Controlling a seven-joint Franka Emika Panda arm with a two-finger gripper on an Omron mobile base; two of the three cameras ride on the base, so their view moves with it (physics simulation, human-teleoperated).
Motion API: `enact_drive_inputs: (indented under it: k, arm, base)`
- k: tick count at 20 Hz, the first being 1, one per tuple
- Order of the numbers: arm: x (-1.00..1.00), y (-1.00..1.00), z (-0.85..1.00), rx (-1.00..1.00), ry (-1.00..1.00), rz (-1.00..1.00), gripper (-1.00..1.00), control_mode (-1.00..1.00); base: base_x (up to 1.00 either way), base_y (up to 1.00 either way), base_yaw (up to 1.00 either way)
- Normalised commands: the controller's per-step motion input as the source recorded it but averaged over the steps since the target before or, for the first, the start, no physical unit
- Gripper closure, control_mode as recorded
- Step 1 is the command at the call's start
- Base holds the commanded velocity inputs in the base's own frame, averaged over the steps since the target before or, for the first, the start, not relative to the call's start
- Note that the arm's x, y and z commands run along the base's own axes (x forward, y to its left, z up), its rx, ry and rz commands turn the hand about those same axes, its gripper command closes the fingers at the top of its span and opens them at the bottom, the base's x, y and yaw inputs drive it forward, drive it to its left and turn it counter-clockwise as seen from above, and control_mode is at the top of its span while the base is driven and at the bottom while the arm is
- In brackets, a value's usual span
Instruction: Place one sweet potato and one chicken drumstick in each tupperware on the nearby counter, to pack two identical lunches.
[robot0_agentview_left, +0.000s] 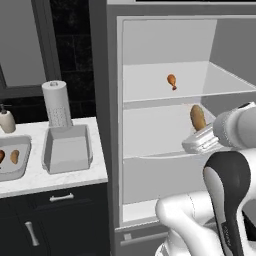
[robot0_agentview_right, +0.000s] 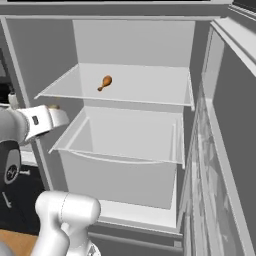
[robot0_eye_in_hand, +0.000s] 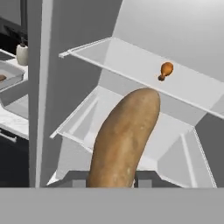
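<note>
My gripper (robot0_agentview_left: 199, 136) is shut on a brown sweet potato (robot0_agentview_left: 197, 117), which stands up out of the jaws in front of the open fridge's middle shelf. In the hand view the sweet potato (robot0_eye_in_hand: 124, 135) rises between the fingers and hides most of them. A chicken drumstick (robot0_agentview_left: 172, 81) lies alone on the upper fridge shelf, also seen as the drumstick (robot0_agentview_right: 105, 82) (robot0_eye_in_hand: 165, 70). On the counter (robot0_agentview_left: 35, 175) to the left, one tupperware (robot0_agentview_left: 67, 150) is empty. The other tupperware (robot0_agentview_left: 19, 172), at the frame's edge, holds a sweet potato (robot0_agentview_left: 15, 156) and a second brown piece.
A paper towel roll (robot0_agentview_left: 56, 105) stands behind the empty tray and a soap bottle (robot0_agentview_left: 6, 120) at the far left. The fridge's side wall (robot0_agentview_left: 112, 125) lies between the shelves and the counter. The fridge door (robot0_agentview_right: 220, 150) hangs open on the right.
</note>
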Motion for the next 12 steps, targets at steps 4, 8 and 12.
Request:
enact_drive_inputs:
  k: [4, 8, 12]
  arm:
    - [0.00, 0.00, 0.00, 0.00, 0.00, 0.00, 1.00, 1.00]
    - [0.00, 0.00, 0.00, 0.00, 0.00, 0.00, 1.00, 1.00]
    - [0.00, 0.00, 0.00, 0.00, 0.00, 0.00, 1.00, 1.00]
  base:
    - [-1.00, 0.36, -0.01]
    - [-0.77, 1.00, 0.03]
    - [-0.08, 1.00, 0.02]
